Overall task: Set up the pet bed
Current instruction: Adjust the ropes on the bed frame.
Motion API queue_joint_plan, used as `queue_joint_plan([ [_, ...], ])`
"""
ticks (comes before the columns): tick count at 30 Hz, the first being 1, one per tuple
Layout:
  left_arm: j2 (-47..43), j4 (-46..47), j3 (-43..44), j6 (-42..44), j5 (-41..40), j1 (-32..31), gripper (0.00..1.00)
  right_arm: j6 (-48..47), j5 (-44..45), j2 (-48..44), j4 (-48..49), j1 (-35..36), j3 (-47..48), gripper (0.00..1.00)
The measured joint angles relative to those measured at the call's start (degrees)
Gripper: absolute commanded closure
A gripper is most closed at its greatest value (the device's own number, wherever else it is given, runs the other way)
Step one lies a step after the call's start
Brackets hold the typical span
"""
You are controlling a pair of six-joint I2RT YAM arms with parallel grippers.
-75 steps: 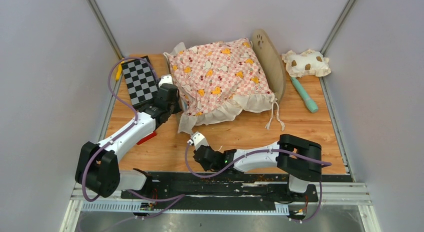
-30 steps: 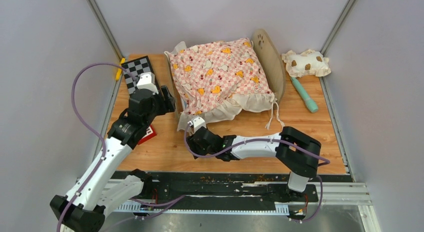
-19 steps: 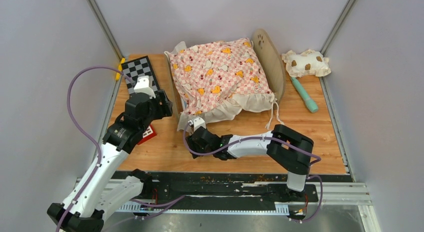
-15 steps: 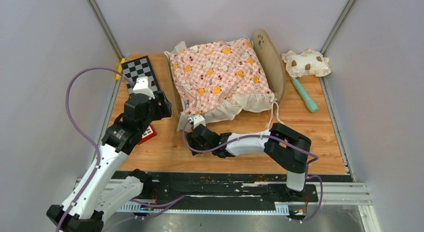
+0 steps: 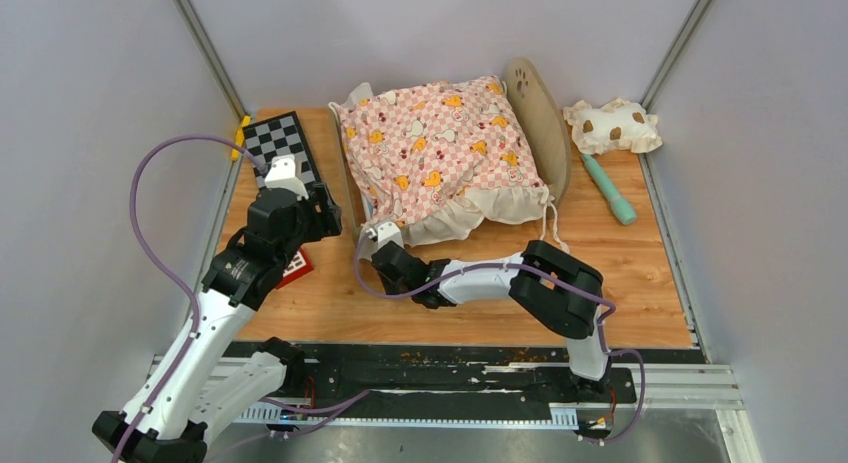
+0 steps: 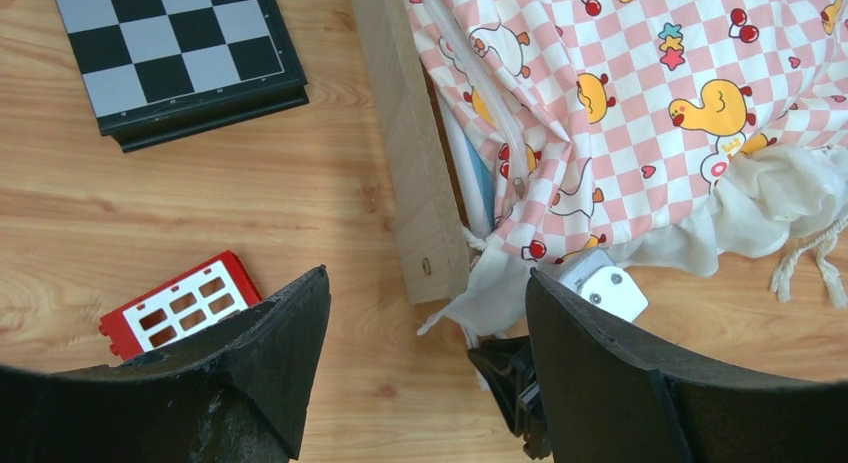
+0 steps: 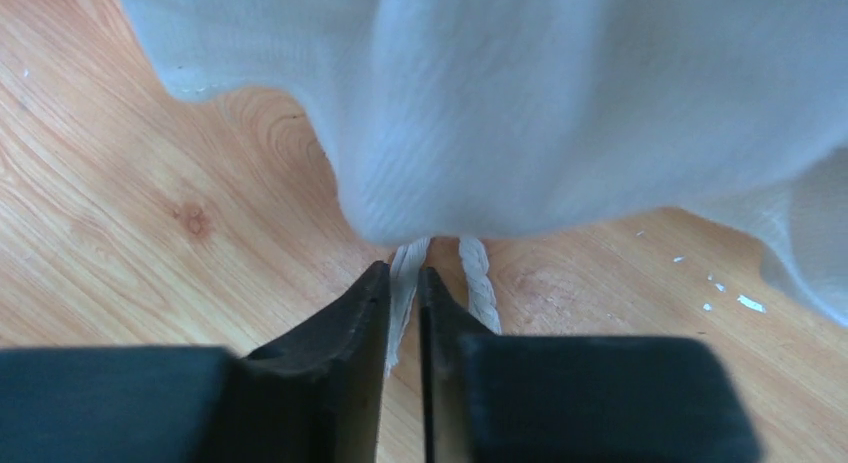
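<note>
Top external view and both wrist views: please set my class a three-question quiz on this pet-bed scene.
1. True or false: the left gripper is open and holds nothing.
2. The right gripper is pinching: A) a white tie cord; B) a teal stick; C) a red card.
3. What covers the light-wood pet bed with the paw-print headboard?
Key: 1 true; 2 A; 3 the pink checkered ruffled cushion.
</note>
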Motion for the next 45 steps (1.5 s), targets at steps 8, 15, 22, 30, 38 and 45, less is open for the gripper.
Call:
queue_joint_plan([
  [8,-1.01,-0.07,-0.90,-0.09,0.04,0.00,0.21,-0.70,2.08,-0.46,2.58,1.25,-2.14,1.00],
  [15,-2.21,-0.42,-1.01,-0.39,0.04,0.00,0.21,0.20,3.48,-3.80,3.37,5.64,-7.02,0.97],
  [22,-3.43,-0.76,-1.79,-0.48,0.07,0.00,0.20,1.07,3.74,-6.34,2.16,6.69,-9.46,0.76],
  [30,-4.02,-1.70,-1.97,-0.48,0.02,0.00,0.20,-2.49,3.69,-7.58,-7.10,6.73,-6.78,0.64],
  [38,-5.79,-2.14,-1.97,-0.48,0.00,0.00,0.20,-6.56,3.34,-14.12,-11.67,5.40,-6.34,0.57],
  [45,-6.64,-2.78,-1.97,-0.50,0.07,0.00,0.19,-11.39,-0.90,-17.00,-11.13,-0.17,-6.34,0.56],
])
